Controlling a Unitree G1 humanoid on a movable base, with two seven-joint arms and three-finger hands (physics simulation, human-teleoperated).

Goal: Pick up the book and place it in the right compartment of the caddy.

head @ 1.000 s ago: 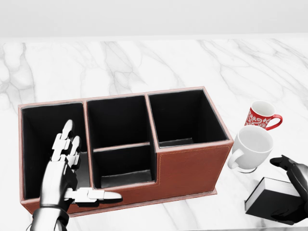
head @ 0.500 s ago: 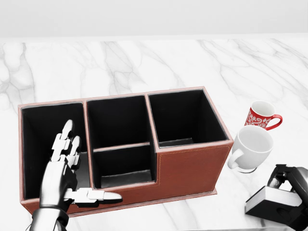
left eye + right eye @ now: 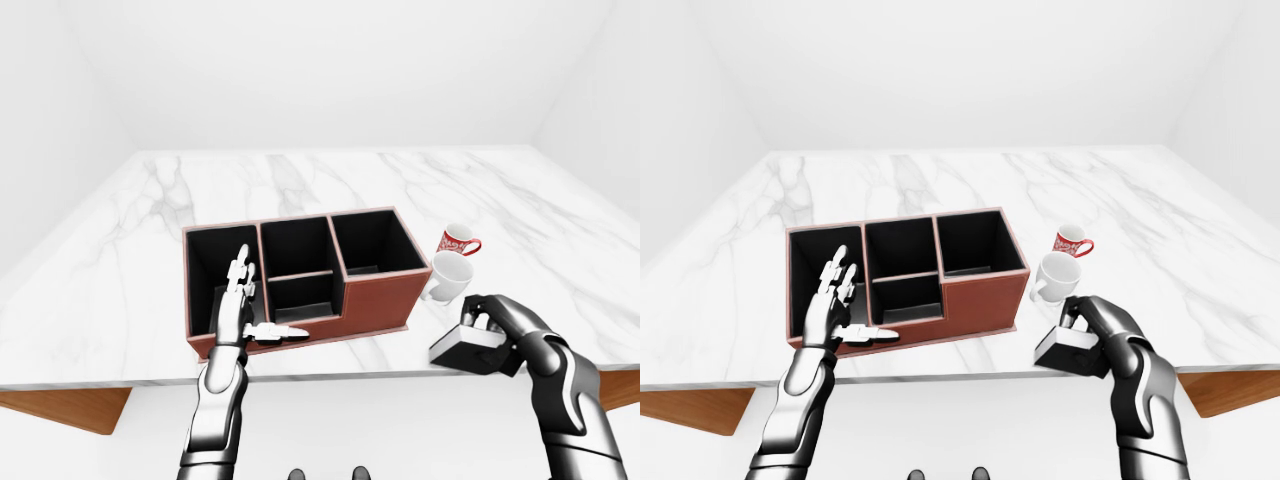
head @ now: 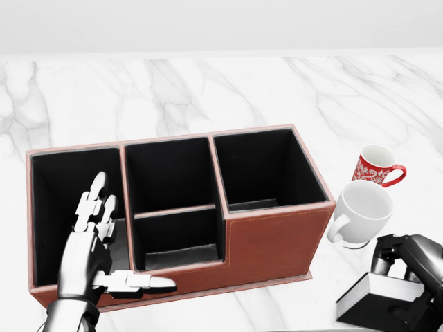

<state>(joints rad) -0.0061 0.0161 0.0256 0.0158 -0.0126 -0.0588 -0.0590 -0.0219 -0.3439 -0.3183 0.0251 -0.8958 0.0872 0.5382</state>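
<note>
A big white marble table [image 3: 300, 185] holds a brown caddy [image 4: 277, 242] with black compartments. The black book [image 4: 377, 297] lies near the table's bottom edge, right of the caddy. The right hand [image 4: 408, 266] curls its fingers around the book. The left hand [image 4: 93, 249] is spread flat by the caddy's left compartment. A white mug [image 4: 360, 211] and a red mug [image 4: 377, 166] stand nearby.
</note>
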